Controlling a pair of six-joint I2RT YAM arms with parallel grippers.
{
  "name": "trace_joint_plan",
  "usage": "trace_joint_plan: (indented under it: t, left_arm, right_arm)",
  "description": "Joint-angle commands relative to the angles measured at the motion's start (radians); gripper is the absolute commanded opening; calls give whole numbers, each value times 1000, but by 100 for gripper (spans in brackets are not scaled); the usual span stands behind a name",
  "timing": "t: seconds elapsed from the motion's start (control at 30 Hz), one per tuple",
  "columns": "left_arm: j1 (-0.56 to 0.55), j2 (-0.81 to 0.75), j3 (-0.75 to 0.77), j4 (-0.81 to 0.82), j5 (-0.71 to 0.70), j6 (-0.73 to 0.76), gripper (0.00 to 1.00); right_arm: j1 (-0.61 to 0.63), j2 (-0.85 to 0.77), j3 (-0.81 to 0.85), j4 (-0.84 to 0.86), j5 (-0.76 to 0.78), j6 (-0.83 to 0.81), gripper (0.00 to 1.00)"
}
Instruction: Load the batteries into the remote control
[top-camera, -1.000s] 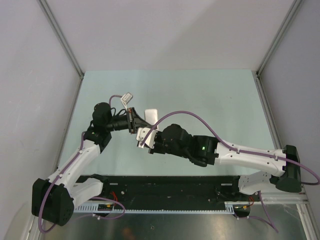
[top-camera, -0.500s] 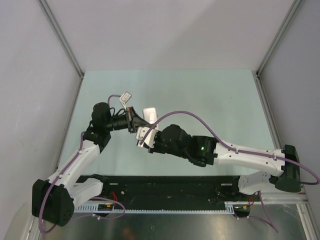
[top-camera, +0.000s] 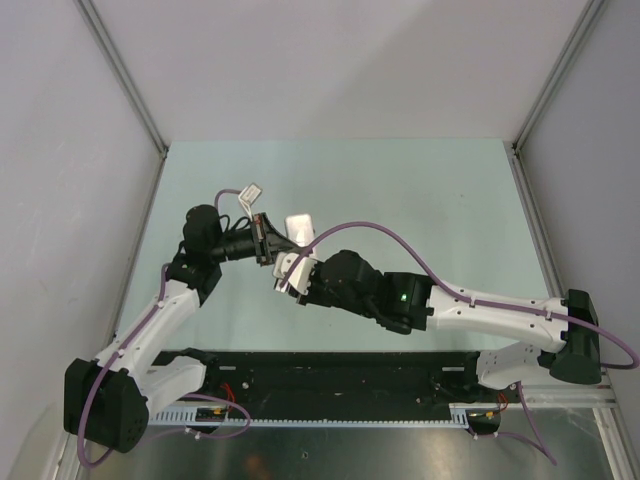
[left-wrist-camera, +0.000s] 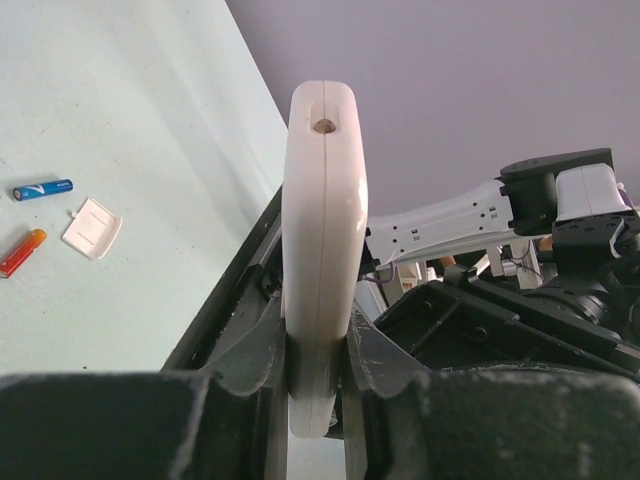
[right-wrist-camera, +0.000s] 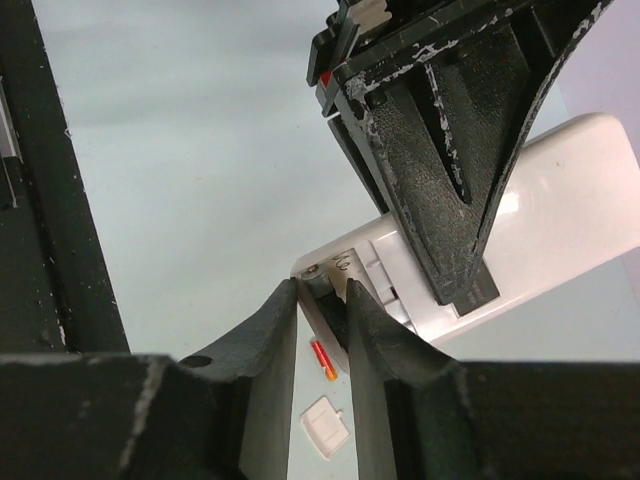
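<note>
Firmly, the left tool clamps the remote control (held edge-on).

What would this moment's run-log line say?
left gripper: shut on remote control, edge-up | right gripper: at its battery bay | blue battery, orange-red battery, cover: on table

You will find no lettering, number or brand that can be read in any of the three views. The blue battery in the left wrist view carries a pale mark along its side, but it is too small for you to make out.
</note>
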Motion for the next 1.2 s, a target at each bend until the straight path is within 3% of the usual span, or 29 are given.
trace_joint_plan:
  t: [0.0,0.2,0.43,0.6,0.87,1.0,1.03,1.07,1.17]
  left_arm:
    - [8,-42,66,87,85,-91,0]
    - [9,-29,58,88,71,-92,0]
    - [8,-23,46,88,57,-91,0]
    - [9,-12,36,87,51,-88,0]
    - [8,-2,33,87,31,-85,0]
    - [9,-6,20,87,-1,-82,0]
    - [9,-6,16,87,-12,-78,0]
    - [9,-8,9,87,-38,-78,0]
    - [9,-25,-10,95,-87,-75,0]
  right_arm:
    - [-18,17,-56,-228,101,20,30]
    - [-17,-3,-56,-202,109,26,43]
    - [-14,-29,-56,-167,120,33,46]
    - [-3,-92,-41,-156,126,46,54]
    - [-4,-161,-31,-162,152,72,59]
    - [-64,-253,-33,-115,118,160,62]
    - [-89,-269,-36,-83,97,240,64]
    - [-115,-285,-44,-61,39,281,73]
    - [-204,-330,-80,19,-17,524,78]
